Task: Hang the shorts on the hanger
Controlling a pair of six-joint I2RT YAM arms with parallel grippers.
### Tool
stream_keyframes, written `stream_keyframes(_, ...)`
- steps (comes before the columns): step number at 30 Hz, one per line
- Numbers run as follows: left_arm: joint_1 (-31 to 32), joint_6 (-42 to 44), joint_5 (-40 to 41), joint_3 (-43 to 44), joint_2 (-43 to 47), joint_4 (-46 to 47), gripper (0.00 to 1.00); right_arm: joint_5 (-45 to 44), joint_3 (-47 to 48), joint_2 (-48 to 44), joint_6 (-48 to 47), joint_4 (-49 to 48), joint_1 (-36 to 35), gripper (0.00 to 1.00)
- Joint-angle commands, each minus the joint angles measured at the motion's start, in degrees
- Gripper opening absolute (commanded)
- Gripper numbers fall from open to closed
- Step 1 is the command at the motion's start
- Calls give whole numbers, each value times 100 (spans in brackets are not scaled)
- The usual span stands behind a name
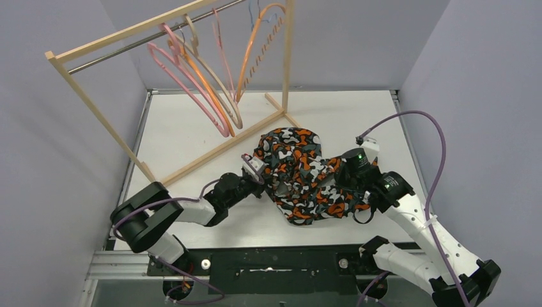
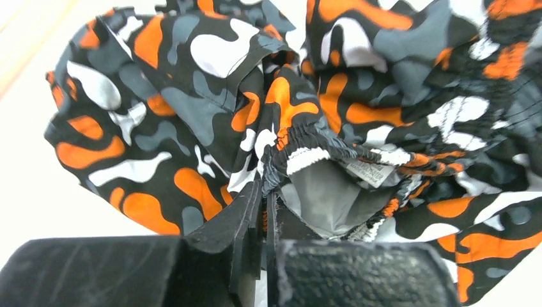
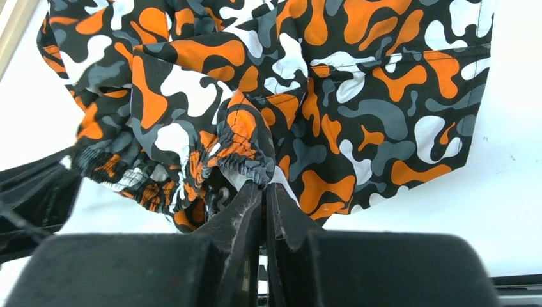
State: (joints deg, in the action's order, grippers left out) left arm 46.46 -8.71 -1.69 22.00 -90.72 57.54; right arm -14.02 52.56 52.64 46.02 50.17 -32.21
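- Shorts [image 1: 300, 173]: soft, thin fabric, printed in black, orange, white and grey blotches, is seen bunched in a crumpled heap on the white table [image 1: 192, 128], between the two arms. A gathered elastic waistband and a grey lining with a small label are shown in the left wrist view.
- Left claw [image 2: 263, 192]: its matte black fingers [image 2: 243, 217] are pressed almost together, with the waistband's edge pinched at their tips.
- Right claw [image 3: 262, 192]: it is likewise nipped tight on a puckered stretch of waistband.
- Hanger [image 1: 221, 130]: thick pink plastic, curved, is hung from the metal rod [image 1: 128, 48] of a pale wooden rack [image 1: 287, 51], well apart from the shorts.
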Motion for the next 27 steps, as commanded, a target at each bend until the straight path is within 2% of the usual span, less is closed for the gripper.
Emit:
stream_keyframes(1,60,163,166,20,1128,36,0,-215,206,-126,-207,-141,52,0)
stream_keyframes(5,146,173,354,175,2749,-1286,0,-826,883,-199,-431,282,67,0)
stream_keyframes(9,221,70,671,999,4033,-2988,0,-919,1882,-303,-804,361,110,0)
stream_keyframes(14,265,-237,802,2119,4750,-4296,0,-526,3297,-290,-1243,157,101,0)
stream_keyframes(17,267,-461,699,2613,4894,-4839,0,-59,3746,-306,-1353,26,101,0)
stream_keyframes(22,270,-881,701,2992,5052,-5529,0,-102,3626,-424,-1303,345,101,0)
stream_keyframes(27,266,-1113,1149,2728,5371,-6206,0,-432,2913,-484,-1102,855,101,0)
